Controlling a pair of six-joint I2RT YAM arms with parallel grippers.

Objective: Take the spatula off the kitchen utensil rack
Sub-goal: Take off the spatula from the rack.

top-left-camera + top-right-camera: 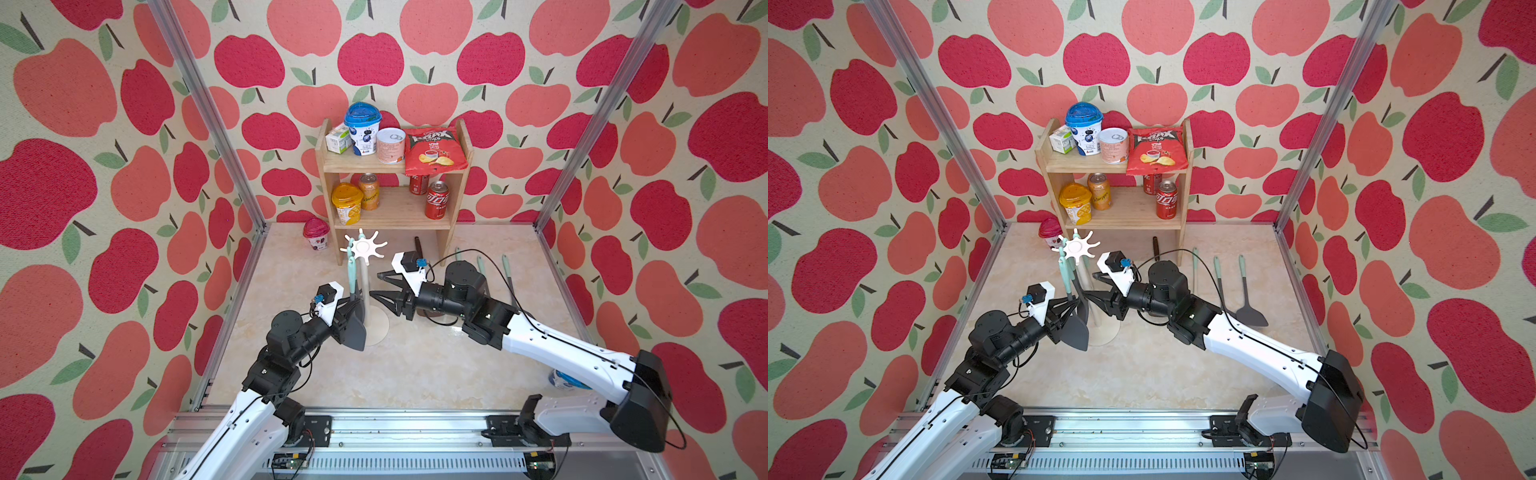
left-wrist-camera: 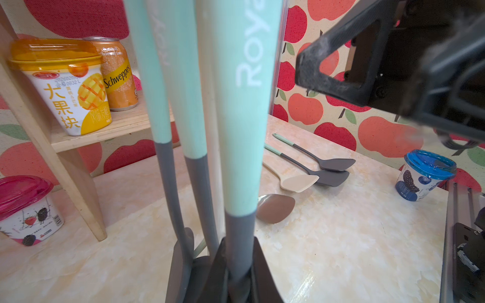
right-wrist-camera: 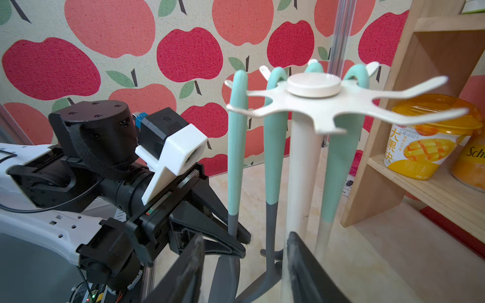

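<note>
Spatula [image 1: 356,332] is pinched by left tool [image 1: 355,302], right tool [image 1: 374,284] spread; marbled table [image 1: 415,365], apple wallpaper [image 1: 104,166].

Mint-handled, grey-bladed spatula [image 1: 357,330] — white rack [image 1: 364,247] — red apple-patterned walls [image 1: 62,166].

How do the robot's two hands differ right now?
The left hand is shut; the right hand is open. The left hand grips the grey neck of a hanging spatula; the right hand holds nothing. Both are black and sit close to the rack.
</note>
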